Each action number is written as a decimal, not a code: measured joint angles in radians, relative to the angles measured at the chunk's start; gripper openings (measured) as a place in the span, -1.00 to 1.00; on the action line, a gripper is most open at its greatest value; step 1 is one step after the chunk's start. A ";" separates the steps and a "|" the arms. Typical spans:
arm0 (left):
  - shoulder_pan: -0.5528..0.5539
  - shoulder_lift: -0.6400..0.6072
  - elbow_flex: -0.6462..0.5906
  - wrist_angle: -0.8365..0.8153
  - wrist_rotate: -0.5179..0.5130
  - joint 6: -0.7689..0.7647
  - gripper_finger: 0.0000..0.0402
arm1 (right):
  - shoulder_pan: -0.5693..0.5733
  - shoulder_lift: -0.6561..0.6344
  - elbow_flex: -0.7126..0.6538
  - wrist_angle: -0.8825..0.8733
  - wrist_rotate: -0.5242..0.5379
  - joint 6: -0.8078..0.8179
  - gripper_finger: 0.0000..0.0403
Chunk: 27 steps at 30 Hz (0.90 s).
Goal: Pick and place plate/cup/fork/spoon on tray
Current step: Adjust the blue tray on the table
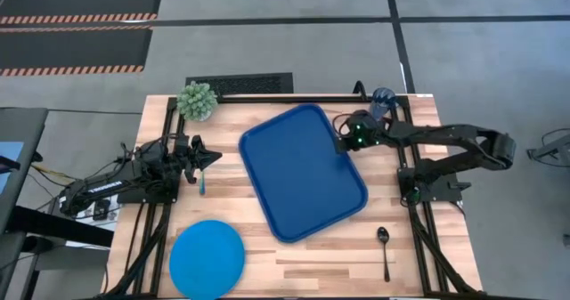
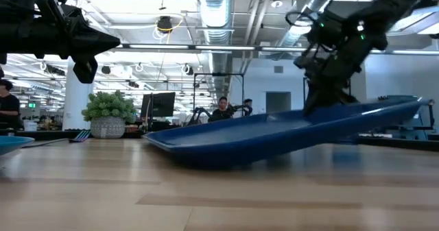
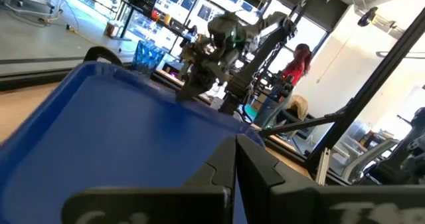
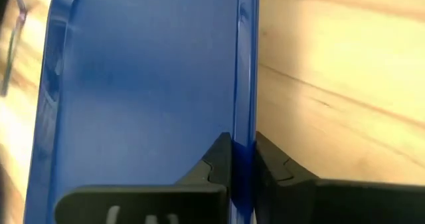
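From above, the left claw hovers over the wooden surface, its fingers pressed together and holding nothing, just above the fork. The plate lies near the front left corner. The tray sits mid-surface; the right claw pinches its far right rim. The cup stands behind that claw, the spoon front right. Only the low view shows the tray tilted, its gripped side lifted. A potted plant stands at the back left. Beyond, an office with people.
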<state>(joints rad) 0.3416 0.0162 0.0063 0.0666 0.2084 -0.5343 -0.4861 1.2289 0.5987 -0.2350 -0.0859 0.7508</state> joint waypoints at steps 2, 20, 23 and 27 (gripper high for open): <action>0.000 0.000 0.000 0.000 0.000 0.000 -1.00 | -0.008 0.000 0.076 -0.112 -0.014 -0.063 -0.79; 0.000 0.000 0.000 0.000 -0.004 0.010 -1.00 | -0.128 0.440 0.716 -0.622 -0.093 -0.859 -0.79; 0.000 0.000 0.000 0.000 -0.005 0.010 -1.00 | -0.121 0.527 0.813 -0.655 -0.096 -0.993 -0.79; 0.000 0.000 0.000 0.000 -0.005 0.009 -1.00 | -0.103 0.623 0.928 -0.684 -0.094 -1.165 -0.79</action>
<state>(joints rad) 0.3416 0.0162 0.0067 0.0669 0.2039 -0.5254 -0.5887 1.8520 1.5265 -0.9195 -0.1801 -0.4147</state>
